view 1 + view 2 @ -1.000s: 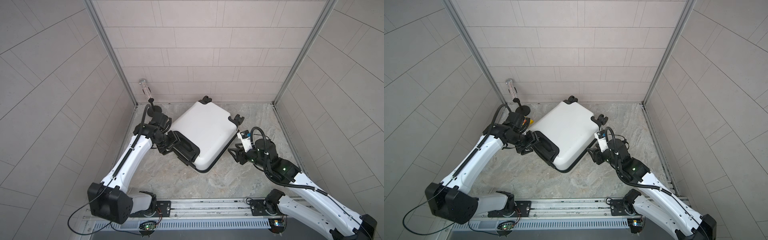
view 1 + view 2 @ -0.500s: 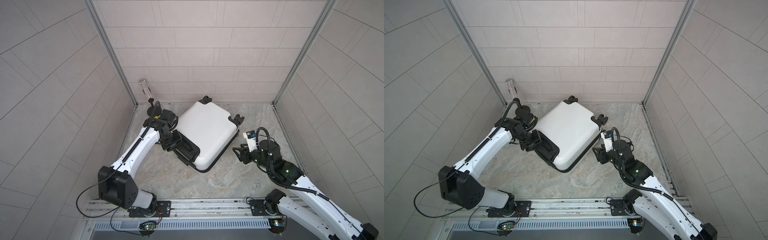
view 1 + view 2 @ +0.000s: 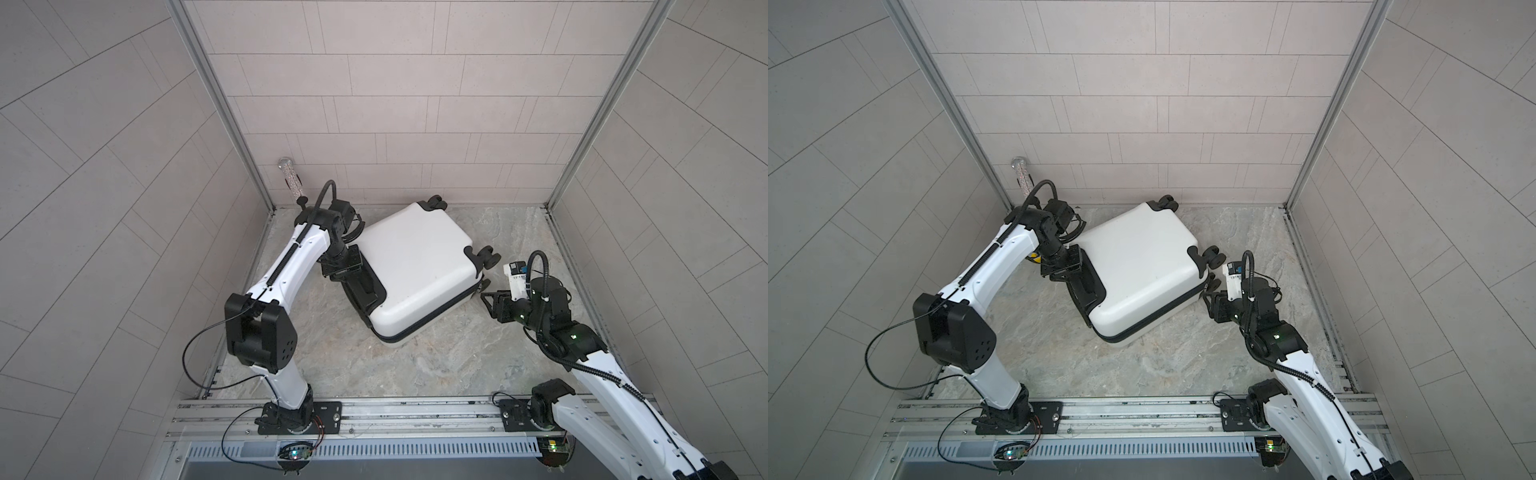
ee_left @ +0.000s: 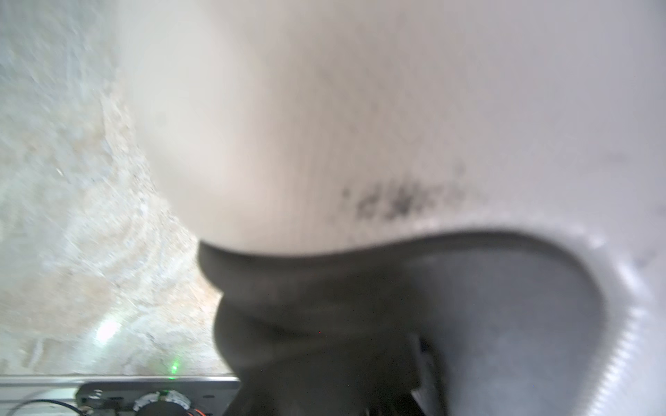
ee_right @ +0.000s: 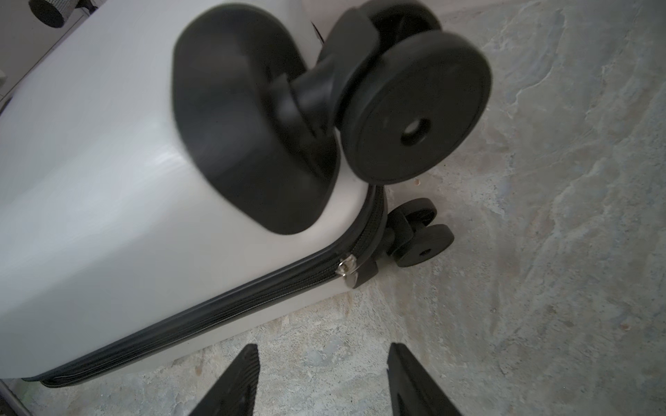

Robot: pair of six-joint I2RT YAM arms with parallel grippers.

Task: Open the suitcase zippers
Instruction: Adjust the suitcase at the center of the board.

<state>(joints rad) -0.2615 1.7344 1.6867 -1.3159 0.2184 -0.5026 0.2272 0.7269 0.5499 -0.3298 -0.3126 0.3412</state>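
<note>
White suitcase, black wheels, black zipper, silver pull. Marbled grey-beige surface. Pale grey tiled walls. White arms with black joints, black fingers.

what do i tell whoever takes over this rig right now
Left gripper: at the suitcase's black handle panel. Its wrist view is blurred, so I cannot tell if it is open or shut.
Right gripper: open, empty, short of the zipper pull.
Suitcase lies flat on the floor; the pull sits near a wheel.
Done: nothing visibly unzipped; the zipper band looks closed on this side.
Left: grasp the pull and run it round the rim.
</note>
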